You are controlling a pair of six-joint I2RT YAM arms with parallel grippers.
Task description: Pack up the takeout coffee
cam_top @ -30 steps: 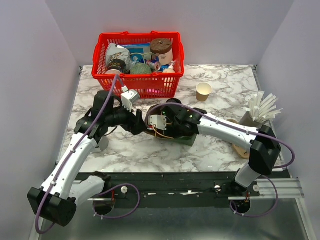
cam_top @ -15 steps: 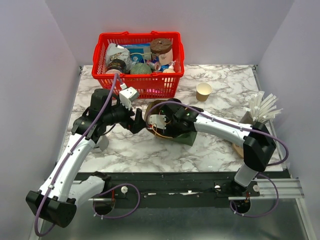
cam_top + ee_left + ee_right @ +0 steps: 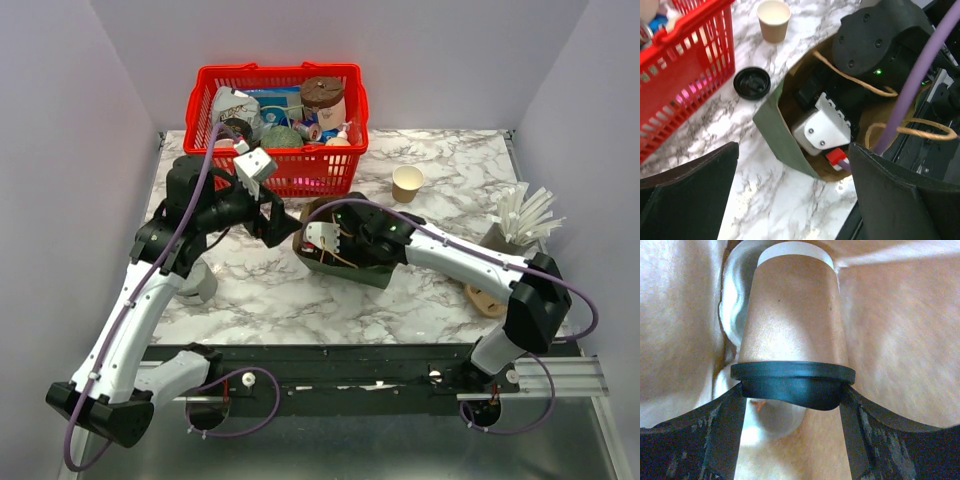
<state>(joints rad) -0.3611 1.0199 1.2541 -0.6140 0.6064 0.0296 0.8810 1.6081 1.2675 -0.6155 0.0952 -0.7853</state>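
Observation:
The takeout coffee (image 3: 792,315), a tan kraft cup with a black lid (image 3: 792,382), is held by its lid, bottom down, inside the brown paper bag (image 3: 352,268). My right gripper (image 3: 792,390) reaches into the bag's mouth and is shut on the lidded end of the cup, one finger on each side. In the top view the right gripper (image 3: 325,243) is down in the bag. My left gripper (image 3: 795,200) hangs open over the marble just left of the bag's green outer wall (image 3: 777,132), touching nothing. In the top view the left gripper (image 3: 275,222) is beside the bag.
An open kraft cup (image 3: 407,183) stands behind the bag, and a loose black lid (image 3: 752,82) lies near the red basket (image 3: 275,165) full of groceries. A holder of white sticks (image 3: 522,218) is at the right edge. A grey cylinder (image 3: 203,285) sits by the left arm.
My left gripper has opened wider and risen, away from the bag's edge. The right arm stays in the bag with the cup, shifted slightly.

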